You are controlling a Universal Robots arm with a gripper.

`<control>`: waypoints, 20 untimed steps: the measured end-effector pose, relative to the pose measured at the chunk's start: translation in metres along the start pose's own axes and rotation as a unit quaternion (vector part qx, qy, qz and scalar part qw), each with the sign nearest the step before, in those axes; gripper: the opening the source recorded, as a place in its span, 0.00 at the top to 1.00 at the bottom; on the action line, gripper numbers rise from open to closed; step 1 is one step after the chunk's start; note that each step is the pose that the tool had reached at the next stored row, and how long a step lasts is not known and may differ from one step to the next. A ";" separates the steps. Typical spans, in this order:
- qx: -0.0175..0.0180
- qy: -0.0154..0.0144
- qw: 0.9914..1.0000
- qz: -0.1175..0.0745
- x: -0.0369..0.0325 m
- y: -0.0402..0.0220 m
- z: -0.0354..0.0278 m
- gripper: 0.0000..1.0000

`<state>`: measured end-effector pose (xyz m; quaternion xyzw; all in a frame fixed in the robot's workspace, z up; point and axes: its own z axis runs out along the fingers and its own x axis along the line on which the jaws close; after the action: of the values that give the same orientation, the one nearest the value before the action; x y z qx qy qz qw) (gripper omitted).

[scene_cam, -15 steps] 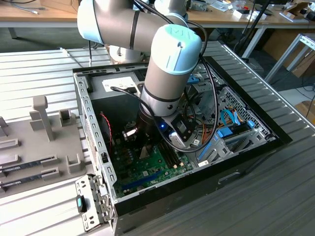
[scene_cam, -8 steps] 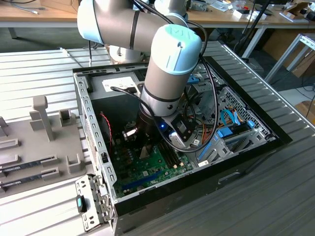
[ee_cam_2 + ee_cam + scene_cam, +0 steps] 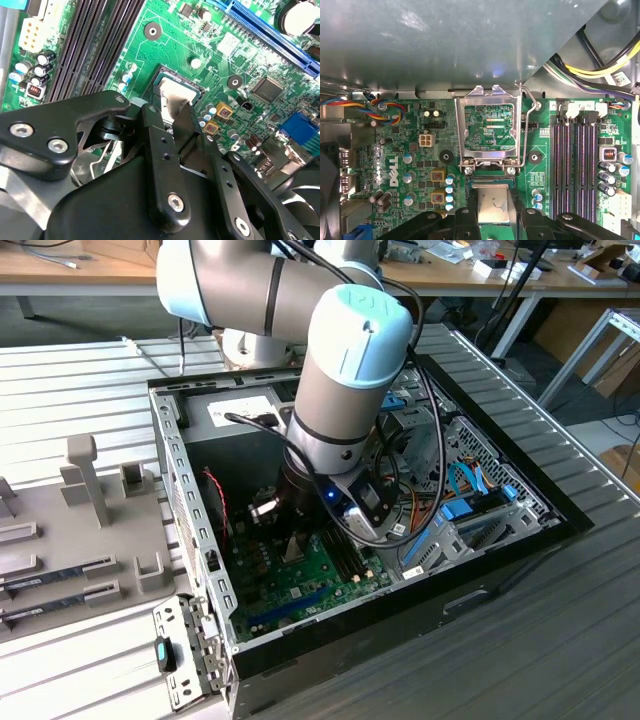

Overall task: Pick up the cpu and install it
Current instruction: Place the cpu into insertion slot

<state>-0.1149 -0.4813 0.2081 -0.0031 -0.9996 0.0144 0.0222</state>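
Observation:
The cpu (image 3: 492, 200) is a small square chip with a silvery top, and it lies between my gripper's (image 3: 496, 214) black fingers (image 3: 468, 220). In the second wrist view the cpu (image 3: 175, 92) sits within the dark socket frame (image 3: 162, 72) on the green motherboard, level with it, and my gripper (image 3: 168, 111) is shut on its two sides. The socket's metal load plate (image 3: 461, 130) stands hinged open just beyond the chip, its lever (image 3: 531, 107) raised. In the exterior view my gripper (image 3: 287, 528) is low inside the open computer case (image 3: 190, 490), over the motherboard (image 3: 320, 575).
Dark memory slots (image 3: 575, 150) run beside the socket. The grey power-supply box (image 3: 445, 40) rises close behind the load plate, with cable bundles (image 3: 600, 67) next to it. A blue expansion slot (image 3: 270, 35) lies farther off. A grey fixture tray (image 3: 80, 530) sits at the exterior view's left.

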 end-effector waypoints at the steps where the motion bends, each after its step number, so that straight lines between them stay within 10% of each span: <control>1: 0.000 0.000 1.000 0.000 0.0000 0.0000 -0.0004 0.63; 20: 0.000 0.000 1.000 -0.011 0.0022 0.0000 0.0031 0.50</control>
<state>-0.1172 -0.4814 0.2051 0.0074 -0.9996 0.0143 0.0220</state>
